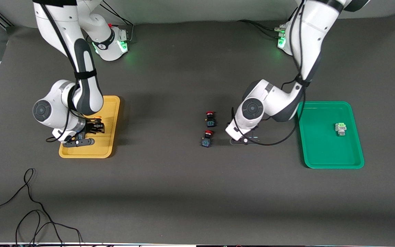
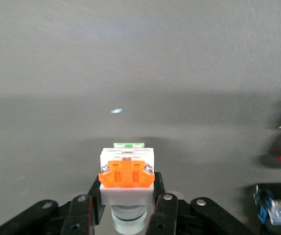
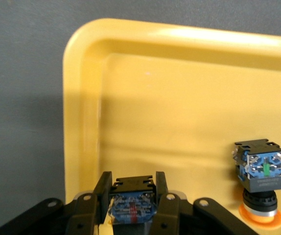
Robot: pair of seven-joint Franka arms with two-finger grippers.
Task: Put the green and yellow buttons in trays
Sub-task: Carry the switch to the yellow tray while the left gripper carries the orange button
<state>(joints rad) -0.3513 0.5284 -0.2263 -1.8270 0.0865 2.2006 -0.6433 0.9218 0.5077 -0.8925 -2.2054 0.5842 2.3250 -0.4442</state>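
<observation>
Even, soft overhead light; my table mat point(image 1: 183, 192) reads flat dark grey, no harsh glare. My arms throw broad, soft-edged shadows on it. Green status lights glow at my bases. My left wrist view is slightly soft, with one small bright speck on the mat. In my right wrist view, the yellow tray point(image 3: 179, 98) has a pale sheen along its rim.

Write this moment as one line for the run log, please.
left hand: shut on white button, over table | right hand: shut on black button, over yellow tray | green tray: one white button
</observation>
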